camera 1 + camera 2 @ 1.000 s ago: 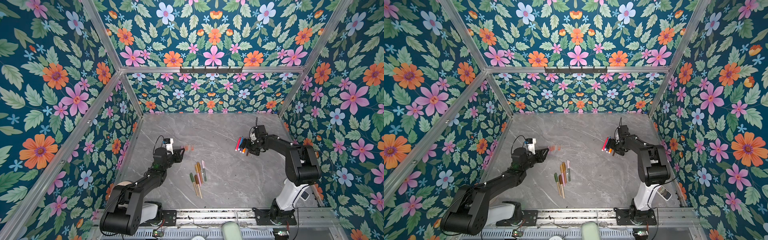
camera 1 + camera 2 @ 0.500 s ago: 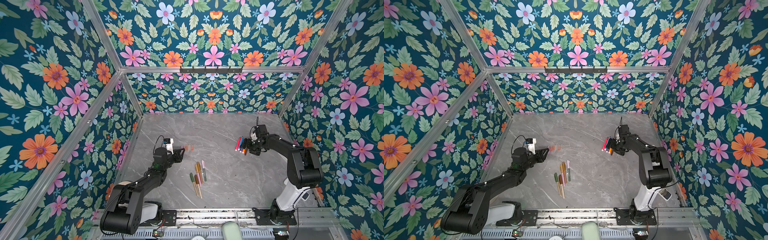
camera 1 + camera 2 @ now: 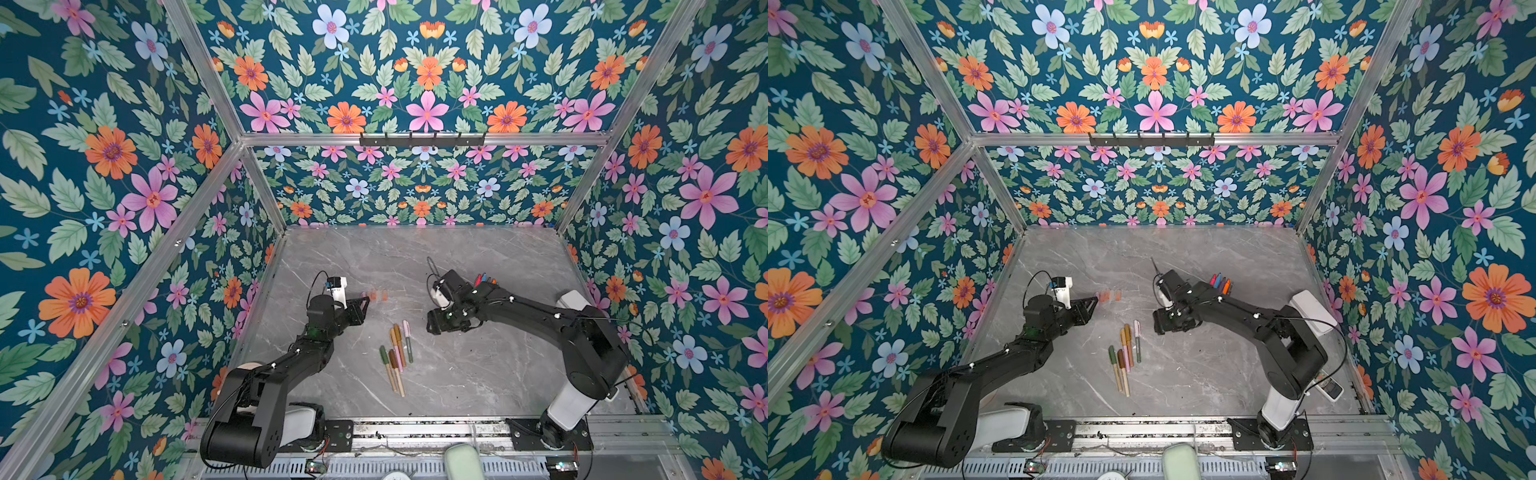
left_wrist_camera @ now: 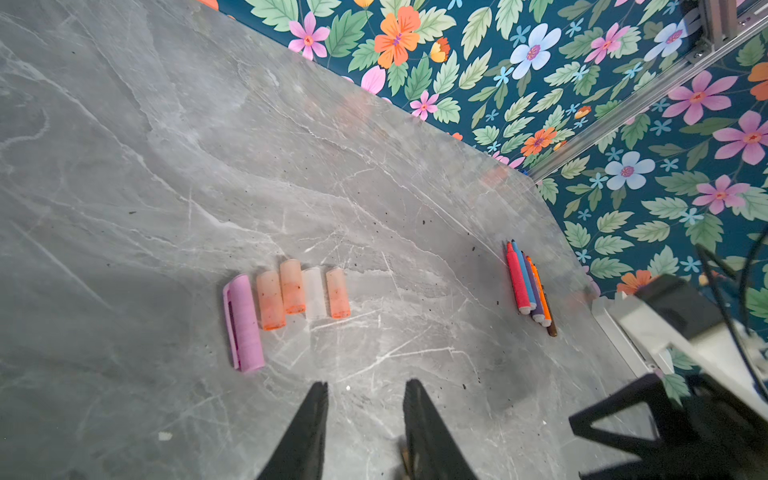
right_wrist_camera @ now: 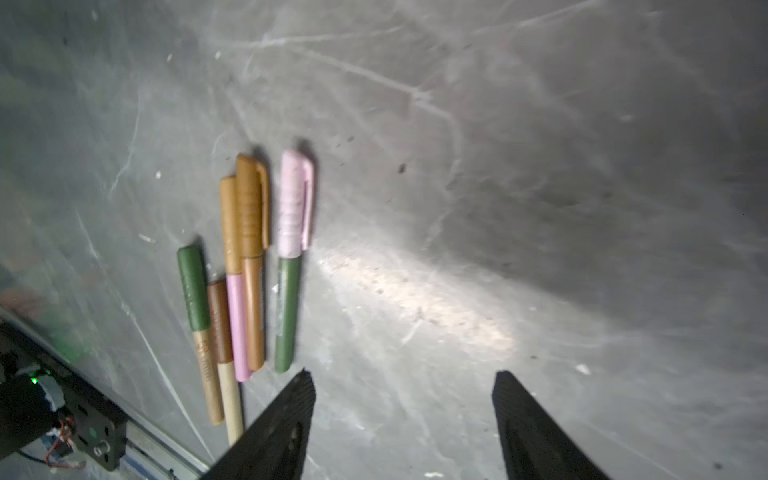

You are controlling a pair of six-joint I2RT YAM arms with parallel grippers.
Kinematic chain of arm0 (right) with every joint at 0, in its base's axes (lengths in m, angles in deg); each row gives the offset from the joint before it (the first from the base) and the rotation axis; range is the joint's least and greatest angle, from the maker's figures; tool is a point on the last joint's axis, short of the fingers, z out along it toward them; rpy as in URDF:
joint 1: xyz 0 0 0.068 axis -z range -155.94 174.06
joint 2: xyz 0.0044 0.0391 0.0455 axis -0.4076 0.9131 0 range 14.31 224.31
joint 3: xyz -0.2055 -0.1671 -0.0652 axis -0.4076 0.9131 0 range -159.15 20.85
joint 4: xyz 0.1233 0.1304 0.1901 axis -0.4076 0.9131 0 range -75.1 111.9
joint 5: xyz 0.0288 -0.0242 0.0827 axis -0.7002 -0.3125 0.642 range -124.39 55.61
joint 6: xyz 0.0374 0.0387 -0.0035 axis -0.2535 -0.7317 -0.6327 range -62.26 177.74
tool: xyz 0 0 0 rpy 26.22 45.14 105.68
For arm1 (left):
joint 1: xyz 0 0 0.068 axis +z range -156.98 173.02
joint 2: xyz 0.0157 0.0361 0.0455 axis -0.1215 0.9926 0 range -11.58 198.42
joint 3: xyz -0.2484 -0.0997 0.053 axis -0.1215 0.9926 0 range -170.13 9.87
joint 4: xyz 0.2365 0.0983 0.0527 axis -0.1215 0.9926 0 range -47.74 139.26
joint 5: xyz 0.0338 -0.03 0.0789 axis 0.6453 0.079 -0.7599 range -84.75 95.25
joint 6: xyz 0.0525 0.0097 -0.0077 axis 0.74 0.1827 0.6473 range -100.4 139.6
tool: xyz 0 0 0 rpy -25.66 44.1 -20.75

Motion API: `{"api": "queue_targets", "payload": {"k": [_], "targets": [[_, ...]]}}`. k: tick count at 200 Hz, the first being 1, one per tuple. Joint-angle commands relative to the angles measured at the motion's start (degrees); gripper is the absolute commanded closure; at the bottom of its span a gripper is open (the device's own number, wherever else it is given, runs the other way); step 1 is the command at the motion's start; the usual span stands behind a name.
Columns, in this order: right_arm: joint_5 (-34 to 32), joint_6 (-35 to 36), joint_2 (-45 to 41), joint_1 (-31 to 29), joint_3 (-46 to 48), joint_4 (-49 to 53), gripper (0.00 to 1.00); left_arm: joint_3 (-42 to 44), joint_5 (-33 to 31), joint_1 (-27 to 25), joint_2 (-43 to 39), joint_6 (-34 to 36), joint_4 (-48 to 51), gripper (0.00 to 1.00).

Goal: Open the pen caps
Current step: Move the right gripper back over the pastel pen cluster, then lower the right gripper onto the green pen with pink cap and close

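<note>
Several muted pens [image 3: 397,357] [image 3: 1125,357] lie side by side mid-table, all with caps on; in the right wrist view a pink cap [image 5: 295,203] tops an olive barrel beside brown and olive caps. My right gripper [image 3: 432,326] [image 5: 404,380] hovers open and empty just right of this bunch [image 5: 245,282]. Loose pen caps [image 4: 291,295] [image 3: 376,295] lie in a row, a pink one [image 4: 243,322] beside several pale orange ones. My left gripper [image 3: 363,301] [image 4: 365,384] stands just short of them, jaws slightly apart over bare table. Several bright pens [image 4: 528,286] [image 3: 484,280] lie uncapped at the back right.
Flowered walls close in the grey marble table [image 3: 457,374] on three sides. A metal rail [image 3: 415,428] with both arm bases runs along the front edge. A pale green object [image 3: 463,461] sits below the rail.
My right arm has swung from the bright pens at the back right toward the middle, beside the muted pens, and its jaws have narrowed somewhat. The left arm has not moved.
</note>
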Motion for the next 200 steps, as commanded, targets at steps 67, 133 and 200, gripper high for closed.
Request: {"api": "queue_targets", "payload": {"k": [67,133,200], "targets": [[-7.3,-5.0,11.1,-11.1,-10.8,8.3,0.60,-0.2,-0.4,0.1,-0.5,0.2,-1.2,0.66],[-9.1,-6.8,14.0,-12.6,-13.5,10.7,0.70,-0.4,-0.3,0.0,-0.7,0.1,-0.9,0.66],[-9.2,-7.1,16.2,-13.4,-15.5,11.6,0.71,-0.4,-0.2,0.0,-0.6,0.2,-0.6,0.66]]}}
